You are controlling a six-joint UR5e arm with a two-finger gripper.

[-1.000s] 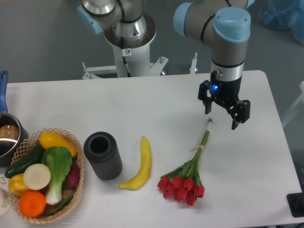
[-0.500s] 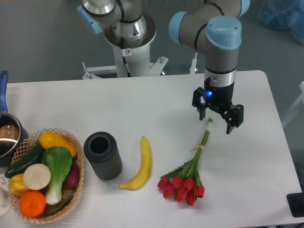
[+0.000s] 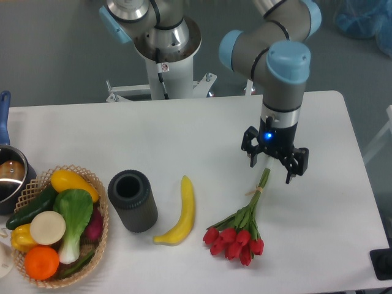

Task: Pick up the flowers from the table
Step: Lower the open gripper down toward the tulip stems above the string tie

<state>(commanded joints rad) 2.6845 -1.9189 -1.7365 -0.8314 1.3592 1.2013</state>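
Over the white surface [image 3: 184, 131] our gripper [image 3: 271, 165] has dropped w/ jaws wide, now above the flowers [image 3: 240, 228] at stem top; not yet low enough to close.

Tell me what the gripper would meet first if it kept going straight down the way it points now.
Most likely the upper stem end of the flowers. The gripper points down at the table, open, with the stems below its fingers. Its height above them is hard to judge from this single view.
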